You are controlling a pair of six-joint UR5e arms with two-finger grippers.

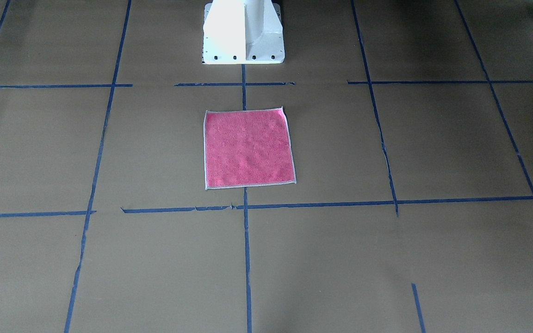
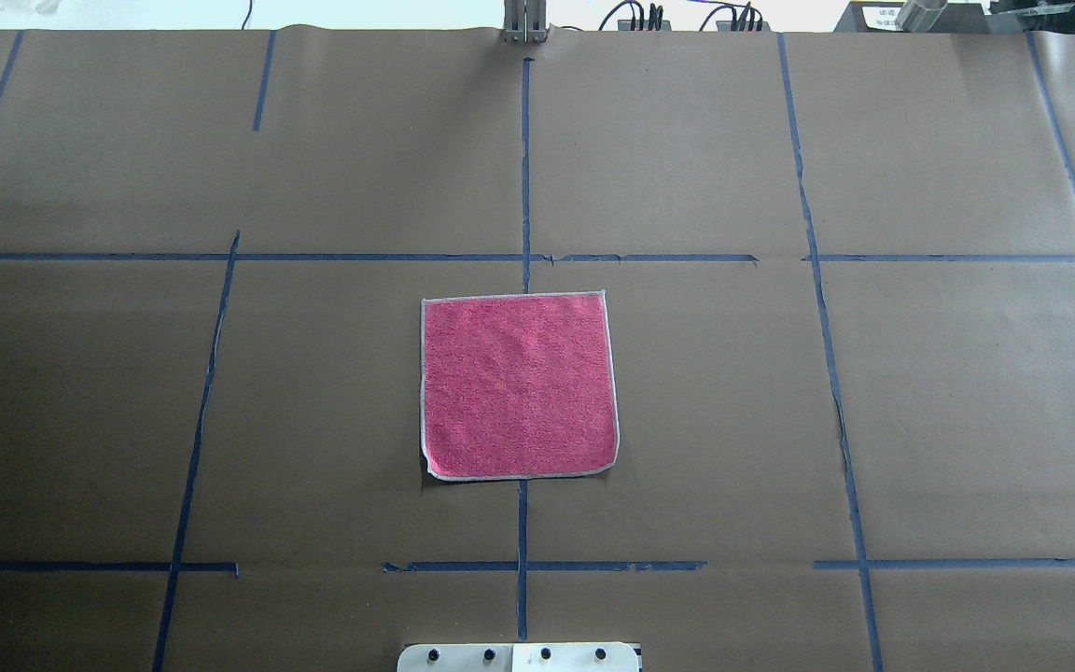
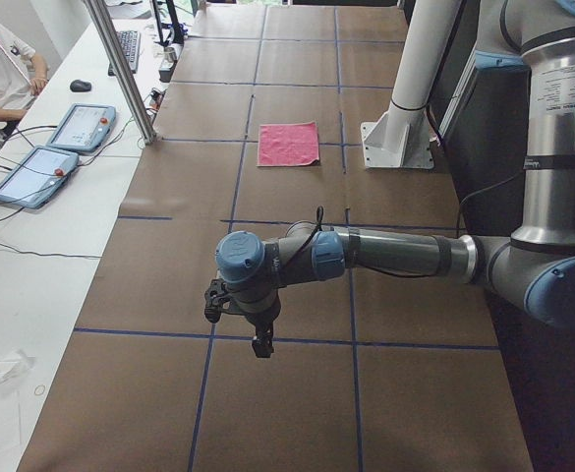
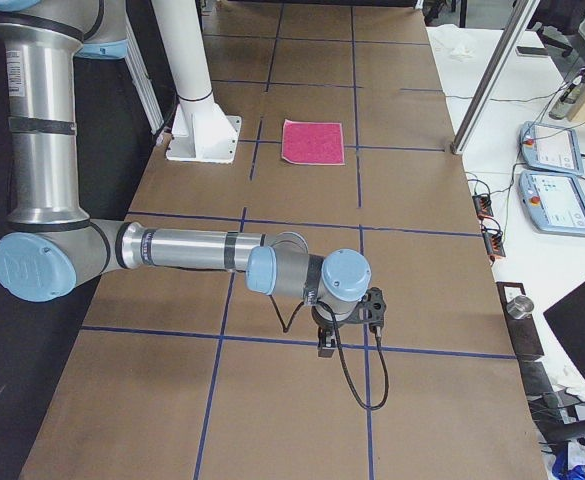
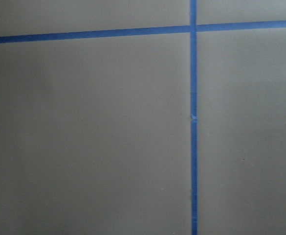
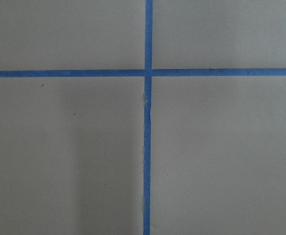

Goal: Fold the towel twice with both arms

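Pinching both near corners evenly will matter: the towel lies flat, pink up, centred on the desk; my left tool and right tool hang far off (apart or together, I cannot tell).

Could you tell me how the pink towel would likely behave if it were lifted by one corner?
The towel is thin terry lying flat, so it will probably drape limply and weigh little. Its fuzzy pile should grip rather than slip. One corner curls up, so pushing it across the brown paper may bunch it rather than slide it.
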